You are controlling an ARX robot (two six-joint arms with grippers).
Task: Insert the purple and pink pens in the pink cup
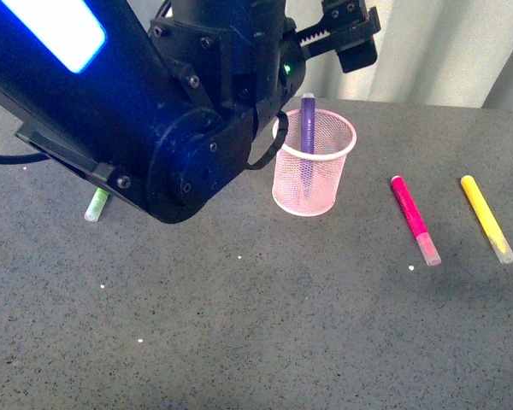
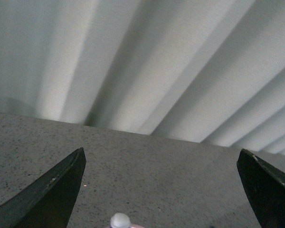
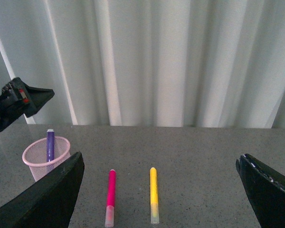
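The pink mesh cup stands on the grey table, with the purple pen upright inside it. Both also show in the right wrist view: cup, purple pen. The pink pen lies flat to the right of the cup, also seen in the right wrist view. My left gripper is open and empty, above and behind the cup; the pen's tip shows just below its jaws. My right gripper is open and empty, looking at the pens from a distance.
A yellow marker lies right of the pink pen, parallel to it. A lime-green marker lies at the left, partly hidden by my left arm. A pale curtain hangs behind the table.
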